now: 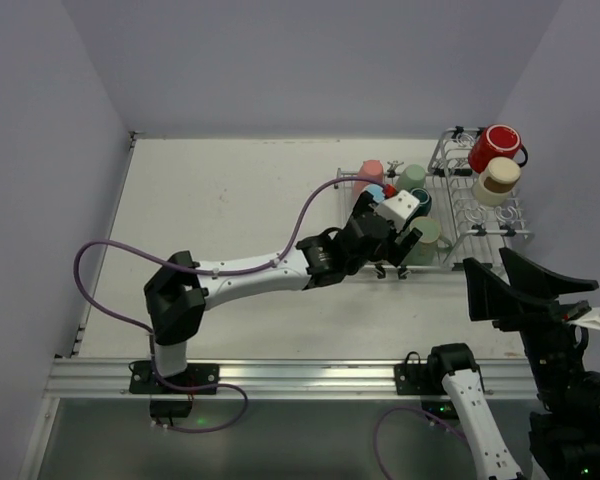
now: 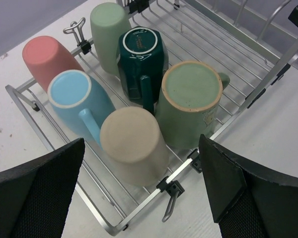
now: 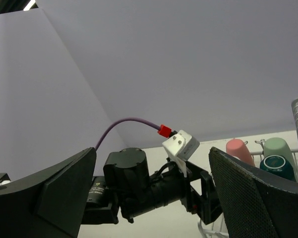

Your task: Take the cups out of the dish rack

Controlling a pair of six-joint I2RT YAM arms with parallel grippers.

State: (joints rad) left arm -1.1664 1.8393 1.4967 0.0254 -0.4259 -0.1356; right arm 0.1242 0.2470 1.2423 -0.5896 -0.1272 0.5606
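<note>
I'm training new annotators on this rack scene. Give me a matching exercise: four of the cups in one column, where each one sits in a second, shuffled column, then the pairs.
Cups
1. red mug
2. beige cup
3. dark teal mug
4. pink cup

Places
A. between the sage green tumbler and the sage green mug
B. on the raised wire loops, next to the cream mug
C. at a corner of the flat grid, behind the light blue mug
D. at the edge of the dish rack, nearest the left wrist camera

Pairs: 1-B, 2-D, 3-A, 4-C
</note>
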